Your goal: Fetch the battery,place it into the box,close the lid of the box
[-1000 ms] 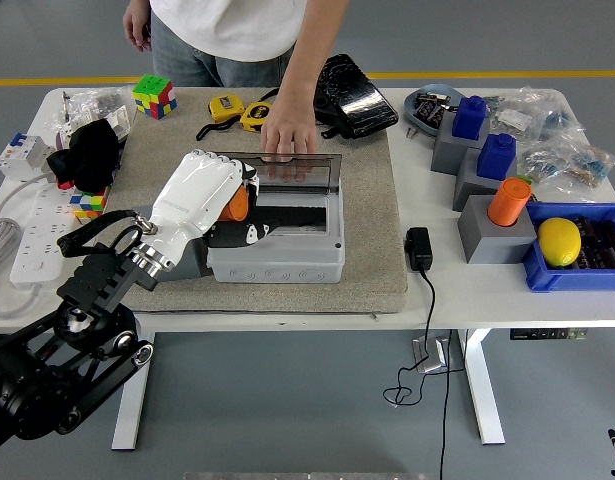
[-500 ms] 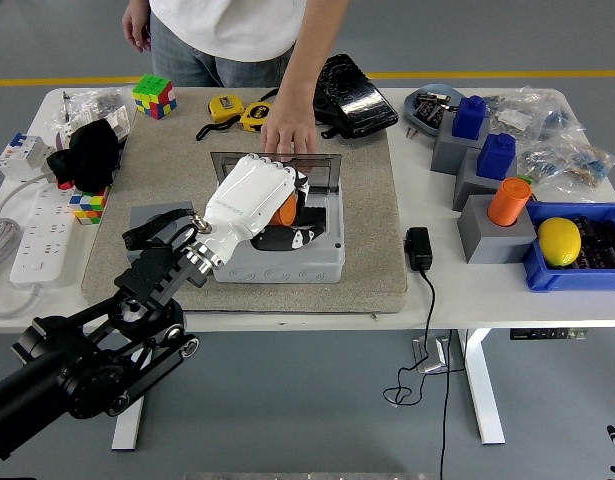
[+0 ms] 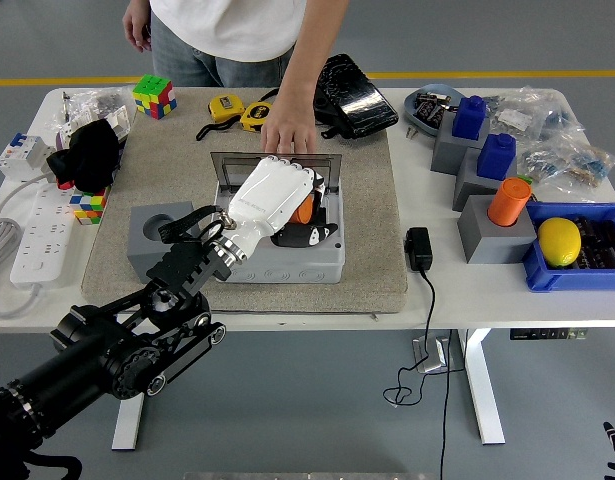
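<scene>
My left hand (image 3: 287,205) has a white shell and is curled around an orange battery (image 3: 304,211). It holds the battery over the open grey box (image 3: 287,262) on the felt mat. The box's clear lid (image 3: 227,165) is tipped up at the far side. A person's hand (image 3: 288,128) rests on the lid's far edge and holds it open. The right hand just shows at the bottom-right corner of the view.
A grey holder block (image 3: 154,232) sits left of the box. At the right stand grey blocks with blue (image 3: 470,116) and orange (image 3: 508,200) cylinders and a blue bin with a lemon (image 3: 559,241). A power strip (image 3: 37,235), cubes and tape measures (image 3: 227,108) lie around.
My left hand has carried the orange battery rightward from above the box's left part to further over its inside. The person's hand has stayed on the lid.
</scene>
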`<state>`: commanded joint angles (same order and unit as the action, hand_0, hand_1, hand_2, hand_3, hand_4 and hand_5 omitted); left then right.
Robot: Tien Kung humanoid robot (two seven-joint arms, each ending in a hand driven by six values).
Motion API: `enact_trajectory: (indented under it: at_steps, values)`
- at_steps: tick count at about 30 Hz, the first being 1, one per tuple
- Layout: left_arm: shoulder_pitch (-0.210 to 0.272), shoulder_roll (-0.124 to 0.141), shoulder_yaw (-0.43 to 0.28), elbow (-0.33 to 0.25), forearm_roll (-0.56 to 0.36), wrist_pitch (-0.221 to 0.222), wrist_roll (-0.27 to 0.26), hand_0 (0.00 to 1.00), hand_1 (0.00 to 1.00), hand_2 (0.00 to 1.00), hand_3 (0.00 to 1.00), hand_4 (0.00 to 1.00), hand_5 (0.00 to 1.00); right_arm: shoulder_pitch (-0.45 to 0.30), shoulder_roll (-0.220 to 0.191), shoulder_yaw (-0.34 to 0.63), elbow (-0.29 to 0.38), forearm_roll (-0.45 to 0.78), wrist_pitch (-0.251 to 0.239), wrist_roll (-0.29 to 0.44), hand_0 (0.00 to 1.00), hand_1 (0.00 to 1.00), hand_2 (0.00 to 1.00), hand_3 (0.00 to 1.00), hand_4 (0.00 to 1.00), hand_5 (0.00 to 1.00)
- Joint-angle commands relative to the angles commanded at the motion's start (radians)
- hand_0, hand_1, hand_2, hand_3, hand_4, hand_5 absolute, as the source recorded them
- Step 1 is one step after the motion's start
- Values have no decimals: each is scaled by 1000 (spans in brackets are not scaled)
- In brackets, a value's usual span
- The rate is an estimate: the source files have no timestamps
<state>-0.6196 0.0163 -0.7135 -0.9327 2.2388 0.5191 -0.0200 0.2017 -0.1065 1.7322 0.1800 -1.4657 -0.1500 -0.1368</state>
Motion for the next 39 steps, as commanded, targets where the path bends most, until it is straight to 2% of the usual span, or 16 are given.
enact_trajectory:
  at_steps: [2,6,29,32,33,38,39]
  values:
    - [-8,-16,-13,26,-7,1,-2,69,47,112,106,806,308,2,0,0,0,-5,0,-2,848,807,769,801,998,998]
    - [-1,-16,-41,32,-35,17,-13,69,47,112,106,806,308,5,1,-9,0,-1,1,-1,848,807,769,801,998,998]
    - [5,-16,-8,31,-72,31,-28,69,48,115,108,796,318,5,-1,-10,0,-2,0,-6,847,806,769,801,998,998]
    - [6,-16,-3,28,-101,50,-54,69,48,115,108,796,318,6,-1,-14,0,2,0,-6,847,806,769,801,998,998]
    - [6,-16,4,28,-131,59,-78,82,71,135,131,822,373,7,-1,-12,0,2,0,-6,847,806,769,801,998,998]
    - [7,-16,8,35,-211,60,-127,82,71,135,131,822,373,7,0,-12,0,2,0,-5,847,806,769,801,998,998]
    - [8,-16,9,37,-221,59,-133,112,129,175,178,866,574,7,0,-13,0,1,0,-5,846,806,769,801,998,998]
